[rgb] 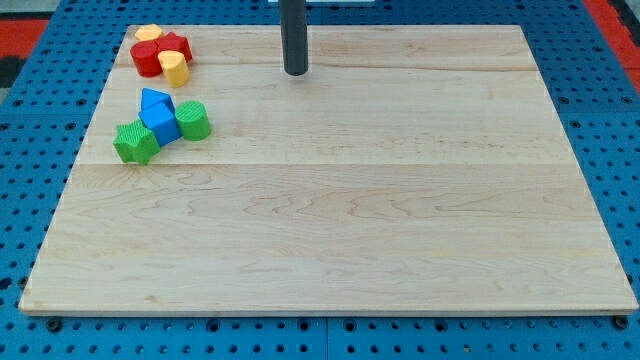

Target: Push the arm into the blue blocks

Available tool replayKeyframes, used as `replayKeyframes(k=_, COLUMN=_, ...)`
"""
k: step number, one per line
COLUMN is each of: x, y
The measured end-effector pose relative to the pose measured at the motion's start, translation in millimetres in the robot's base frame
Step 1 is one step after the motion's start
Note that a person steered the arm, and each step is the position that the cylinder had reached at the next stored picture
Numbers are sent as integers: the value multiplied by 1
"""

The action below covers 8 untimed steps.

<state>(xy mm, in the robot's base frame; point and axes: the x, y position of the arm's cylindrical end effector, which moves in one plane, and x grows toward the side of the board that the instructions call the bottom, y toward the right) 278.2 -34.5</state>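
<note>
Two blue blocks (157, 113) sit touching near the wooden board's (400, 200) upper-left corner, flanked by a green star block (135, 142) and green cylinder (193, 120). Red blocks (160, 54) and yellow blocks (172, 66) cluster above them. My tip (295, 72), a bare rod without jaws, stands well right of the blue blocks.

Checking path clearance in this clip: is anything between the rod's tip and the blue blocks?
Nothing blocks it. My tip is upper right of the blue blocks, with bare board between; the green cylinder sits just below that line.

red blocks (160, 54) | yellow blocks (173, 67) | green cylinder (193, 120) | green star (136, 142) | wooden board (350, 220)
</note>
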Motion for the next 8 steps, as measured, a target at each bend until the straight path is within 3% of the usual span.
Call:
replayKeyframes(k=2, x=-47, y=-7)
replayKeyframes(k=4, x=-87, y=-93)
replayKeyframes(k=6, x=-87, y=-120)
replayKeyframes(k=8, x=-87, y=-211)
